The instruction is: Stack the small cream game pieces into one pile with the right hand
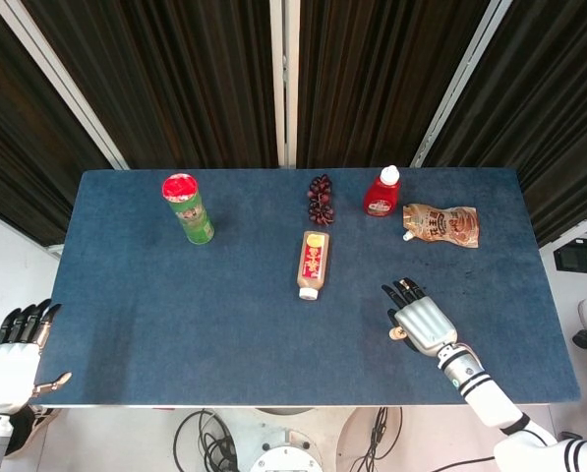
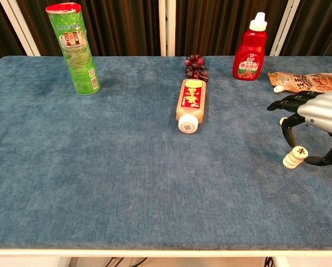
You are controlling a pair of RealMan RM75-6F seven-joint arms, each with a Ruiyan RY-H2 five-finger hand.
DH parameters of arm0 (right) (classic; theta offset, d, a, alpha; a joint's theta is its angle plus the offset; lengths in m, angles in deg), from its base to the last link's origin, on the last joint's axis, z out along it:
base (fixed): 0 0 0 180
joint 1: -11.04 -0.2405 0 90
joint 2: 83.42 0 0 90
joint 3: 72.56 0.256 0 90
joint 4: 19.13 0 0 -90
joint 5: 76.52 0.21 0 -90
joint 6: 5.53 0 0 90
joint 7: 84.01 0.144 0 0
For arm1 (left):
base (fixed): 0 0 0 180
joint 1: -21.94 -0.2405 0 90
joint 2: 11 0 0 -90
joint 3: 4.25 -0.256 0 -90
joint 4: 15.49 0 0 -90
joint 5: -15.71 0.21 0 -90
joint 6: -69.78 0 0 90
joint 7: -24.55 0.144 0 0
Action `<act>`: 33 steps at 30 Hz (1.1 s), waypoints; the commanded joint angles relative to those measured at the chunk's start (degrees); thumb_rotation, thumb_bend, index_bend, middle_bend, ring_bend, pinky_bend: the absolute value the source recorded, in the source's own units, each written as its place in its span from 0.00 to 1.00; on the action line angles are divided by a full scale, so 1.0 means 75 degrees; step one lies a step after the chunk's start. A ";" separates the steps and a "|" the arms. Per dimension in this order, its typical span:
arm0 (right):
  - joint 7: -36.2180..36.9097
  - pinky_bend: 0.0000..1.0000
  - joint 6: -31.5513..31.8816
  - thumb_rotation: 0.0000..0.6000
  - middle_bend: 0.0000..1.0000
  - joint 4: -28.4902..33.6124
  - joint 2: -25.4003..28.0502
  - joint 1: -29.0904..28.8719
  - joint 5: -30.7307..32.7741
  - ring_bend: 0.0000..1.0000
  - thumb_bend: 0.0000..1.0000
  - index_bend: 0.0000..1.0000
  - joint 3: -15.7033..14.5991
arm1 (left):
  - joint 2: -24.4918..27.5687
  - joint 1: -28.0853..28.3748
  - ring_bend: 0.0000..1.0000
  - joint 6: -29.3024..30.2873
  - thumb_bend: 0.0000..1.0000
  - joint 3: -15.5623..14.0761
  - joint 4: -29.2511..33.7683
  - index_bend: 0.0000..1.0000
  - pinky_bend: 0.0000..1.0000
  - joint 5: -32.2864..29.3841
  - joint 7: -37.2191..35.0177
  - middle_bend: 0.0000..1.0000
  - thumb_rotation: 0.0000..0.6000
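A short pile of small cream game pieces (image 2: 295, 157) stands on the blue table near its right side, the top one bearing a dark mark. My right hand (image 2: 316, 119) hovers just over the pile, index finger curled down to it and thumb curved low beside it; I see no clear contact. From the head view the pile's top piece shows almost whole at the right hand's left edge. My left hand (image 1: 16, 352) hangs off the table's front left corner, fingers straight and apart, holding nothing.
On the blue table (image 1: 175, 334) a bottle with a white cap (image 1: 313, 264) lies flat in the middle, dark grapes (image 1: 320, 200) behind it. A red sauce bottle (image 1: 381, 191) and brown pouch (image 1: 442, 224) sit at the back right, a green can (image 1: 188, 207) at the back left.
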 commanded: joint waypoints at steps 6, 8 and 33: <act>-0.0058 0.00 -0.0026 1.00 0.05 0.0023 -0.0013 -0.0014 0.0060 0.00 0.17 0.47 0.0000 | 0.0008 0.0007 0.00 -0.0018 0.09 0.0006 -0.0017 0.00 0.00 -0.0010 -0.0036 0.00 1.00; -0.0040 0.00 -0.0023 1.00 0.05 0.0028 -0.0008 -0.0014 0.0060 0.00 0.16 0.44 0.0002 | 0.0006 0.0011 0.00 -0.0024 0.09 0.0011 -0.0018 0.00 0.00 -0.0019 -0.0048 0.00 1.00; 0.0032 0.00 -0.0033 1.00 0.03 0.0084 -0.0132 -0.0067 0.0032 0.00 0.14 0.32 0.0044 | 0.0059 -0.0028 0.00 0.0028 0.09 -0.0009 0.0030 0.00 0.00 0.0016 -0.0091 0.00 1.00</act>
